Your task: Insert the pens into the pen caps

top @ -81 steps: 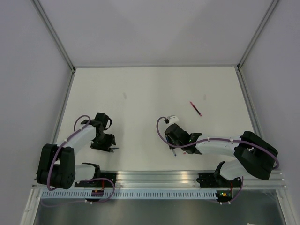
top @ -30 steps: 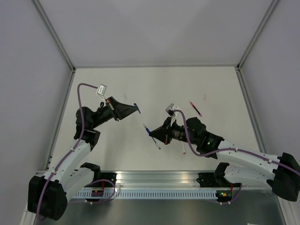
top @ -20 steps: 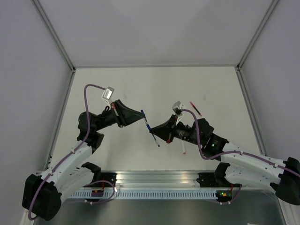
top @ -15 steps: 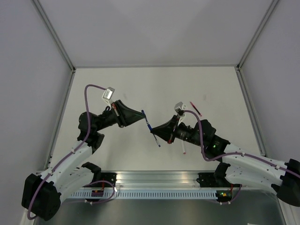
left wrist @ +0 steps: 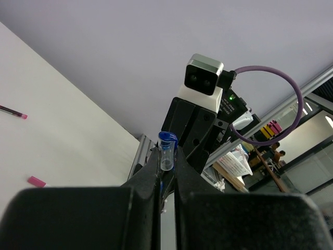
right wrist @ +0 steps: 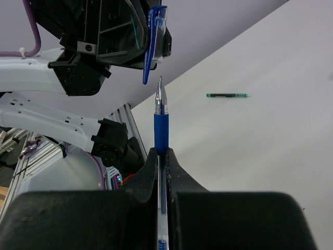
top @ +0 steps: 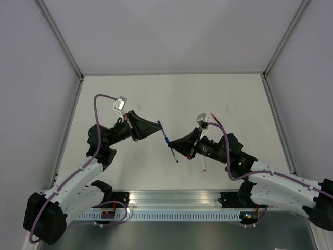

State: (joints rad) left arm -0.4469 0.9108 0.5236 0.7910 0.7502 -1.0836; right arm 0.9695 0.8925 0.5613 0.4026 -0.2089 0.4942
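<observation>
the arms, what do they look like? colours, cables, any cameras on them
The left arm and right arm have white links with black joints and black wedge-shaped fingers. A purple cable loops along each, and a small white-grey camera sits on each wrist.

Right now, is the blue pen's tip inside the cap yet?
No, the blue pen tip stops short of the cap, with a gap showing between them.

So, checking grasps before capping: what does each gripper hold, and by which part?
The left gripper pinches the blue cap by its near end. The right gripper clamps the blue pen on its barrel, behind the grip.
</observation>
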